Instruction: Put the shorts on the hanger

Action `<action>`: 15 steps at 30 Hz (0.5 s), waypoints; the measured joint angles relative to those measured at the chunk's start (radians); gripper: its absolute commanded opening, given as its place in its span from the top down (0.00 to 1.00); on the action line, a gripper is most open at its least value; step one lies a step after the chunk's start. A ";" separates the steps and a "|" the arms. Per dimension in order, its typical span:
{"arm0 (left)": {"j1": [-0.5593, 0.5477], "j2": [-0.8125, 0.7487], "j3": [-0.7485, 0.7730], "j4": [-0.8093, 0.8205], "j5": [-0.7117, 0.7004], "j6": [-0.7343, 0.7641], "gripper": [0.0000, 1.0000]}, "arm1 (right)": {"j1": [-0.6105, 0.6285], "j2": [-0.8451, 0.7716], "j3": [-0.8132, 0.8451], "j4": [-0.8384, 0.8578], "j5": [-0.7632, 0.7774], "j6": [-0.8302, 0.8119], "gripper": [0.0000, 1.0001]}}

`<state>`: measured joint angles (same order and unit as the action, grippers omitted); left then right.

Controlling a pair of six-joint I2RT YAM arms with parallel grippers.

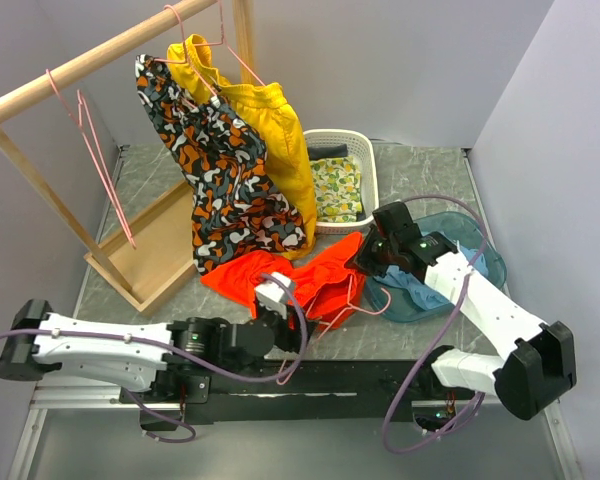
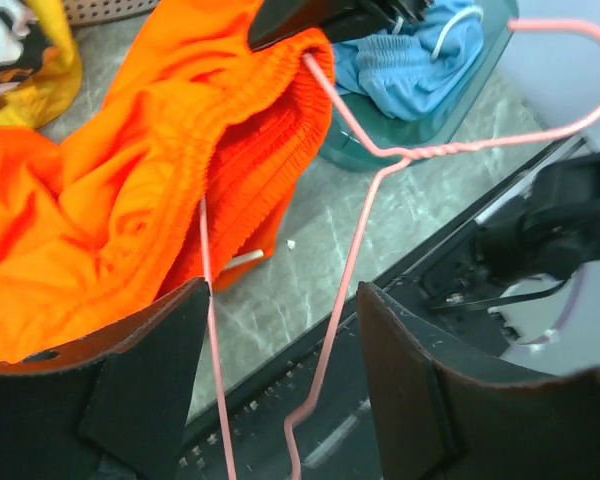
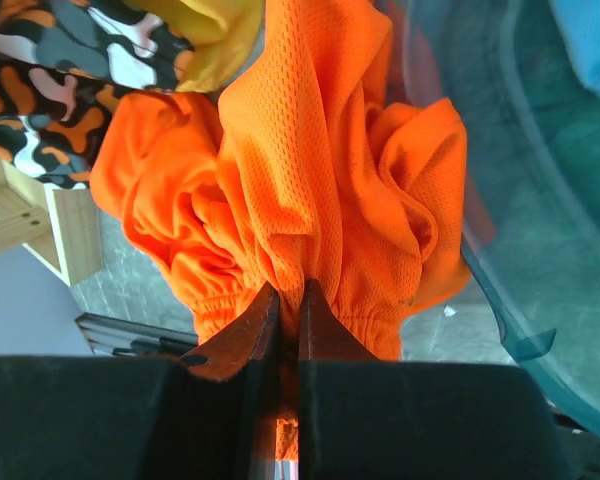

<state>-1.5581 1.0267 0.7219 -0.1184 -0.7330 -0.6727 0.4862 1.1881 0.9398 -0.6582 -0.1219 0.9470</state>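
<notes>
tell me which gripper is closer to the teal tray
Right. The right gripper is beside the teal tray, pinching the shorts; the left gripper is across the shorts, open around the hanger.

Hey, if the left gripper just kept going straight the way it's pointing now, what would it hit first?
Most likely the pink hanger, whose wires run through the open left gripper. Just beyond, to one side, lie the orange shorts, though depth is hard to judge.

Grey marble-patterned table point(image 1: 420, 165), enclosed at left, rear and right by plain pale walls point(image 1: 400, 60). A light wooden clothes rack point(image 1: 90, 65) stands at the left rear, its round rail running diagonally above a shallow wooden base frame point(image 1: 155, 250). Lighting is even and diffuse.
</notes>
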 measured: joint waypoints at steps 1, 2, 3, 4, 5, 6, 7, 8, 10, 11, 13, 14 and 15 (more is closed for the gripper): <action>0.002 -0.018 0.008 -0.028 -0.001 -0.026 0.40 | 0.000 -0.010 0.000 -0.001 0.008 -0.006 1.00; 0.005 -0.036 0.017 -0.061 -0.002 -0.059 0.41 | 0.000 -0.021 0.000 0.002 0.015 -0.013 1.00; 0.011 -0.048 0.028 -0.098 -0.002 -0.095 0.44 | 0.000 -0.032 0.000 0.005 0.023 -0.018 1.00; 0.018 -0.051 0.040 -0.138 -0.003 -0.128 0.45 | 0.000 -0.045 0.000 0.007 0.028 -0.021 1.00; 0.029 -0.048 0.055 -0.184 -0.002 -0.170 0.46 | 0.000 -0.057 0.000 0.008 0.035 -0.024 1.00; 0.044 -0.040 0.066 -0.228 0.000 -0.211 0.46 | 0.000 -0.070 0.000 0.008 0.041 -0.025 1.00; 0.064 -0.024 0.077 -0.278 0.003 -0.254 0.47 | 0.000 -0.082 0.000 0.008 0.047 -0.026 1.00; 0.085 -0.001 0.085 -0.330 0.007 -0.297 0.47 | 0.000 -0.092 0.000 0.009 0.051 -0.026 1.00; 0.127 0.051 0.088 -0.414 0.024 -0.369 0.47 | 0.000 -0.101 0.000 0.008 0.055 -0.029 1.00; 0.144 0.082 0.087 -0.458 0.035 -0.399 0.47 | 0.000 -0.102 0.000 0.008 0.057 -0.029 1.00; 0.163 0.127 0.078 -0.516 0.056 -0.445 0.46 | 0.000 -0.102 0.000 0.007 0.062 -0.033 1.00; 0.169 0.141 0.072 -0.537 0.066 -0.463 0.46 | 0.000 -0.102 0.000 0.007 0.064 -0.035 1.00; 0.175 0.149 0.067 -0.550 0.075 -0.474 0.45 | 0.000 -0.102 0.001 0.006 0.066 -0.037 1.00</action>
<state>-1.3827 1.1759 0.7887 -0.6685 -0.6582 -1.1465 0.4862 1.0859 0.9409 -0.6518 -0.0563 0.9100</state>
